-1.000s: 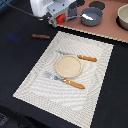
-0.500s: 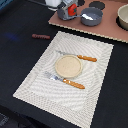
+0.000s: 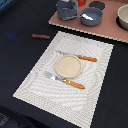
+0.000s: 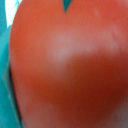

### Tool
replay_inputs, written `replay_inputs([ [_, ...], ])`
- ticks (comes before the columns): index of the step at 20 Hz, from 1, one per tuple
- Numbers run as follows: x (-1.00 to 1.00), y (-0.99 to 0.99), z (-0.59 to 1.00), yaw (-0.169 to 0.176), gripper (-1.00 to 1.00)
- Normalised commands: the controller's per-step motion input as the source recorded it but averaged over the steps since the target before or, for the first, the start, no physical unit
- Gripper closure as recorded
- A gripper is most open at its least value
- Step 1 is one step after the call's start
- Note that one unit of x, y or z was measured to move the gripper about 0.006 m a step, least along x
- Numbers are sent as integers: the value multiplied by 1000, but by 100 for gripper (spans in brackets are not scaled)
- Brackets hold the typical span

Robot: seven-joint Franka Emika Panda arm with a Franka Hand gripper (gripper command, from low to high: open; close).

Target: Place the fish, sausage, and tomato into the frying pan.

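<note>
The tomato point(image 4: 64, 70) fills the wrist view, glossy red-orange with a small green mark at its edge. My fingers are hidden there. In the exterior view the tomato point(image 3: 81, 2) shows as a red spot at the top edge, just behind the frying pan point(image 3: 92, 16). My gripper is cut off above it. The pan's thin handle point(image 3: 72, 18) points to the exterior view's left. A pale patch lies inside the pan; I cannot tell whether it is the fish. The sausage point(image 3: 41, 36) lies on the dark table, left of the placemat.
A taller dark grey pot point(image 3: 66, 8) stands left of the pan on a pinkish board point(image 3: 107, 29). A pale bowl point(image 3: 123, 16) sits at the board's right. On the striped placemat point(image 3: 35, 82) lie a tan plate point(image 3: 67, 66) and orange-handled cutlery point(image 3: 75, 83).
My gripper has carried the tomato toward the exterior view's right, from left of the pot to behind the frying pan. It has left the picture at the top edge.
</note>
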Motion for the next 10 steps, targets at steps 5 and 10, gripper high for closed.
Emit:
replay_inputs([
  [5, 742, 722, 270, 0, 100],
  [10, 681, 737, 29, -1, 100],
])
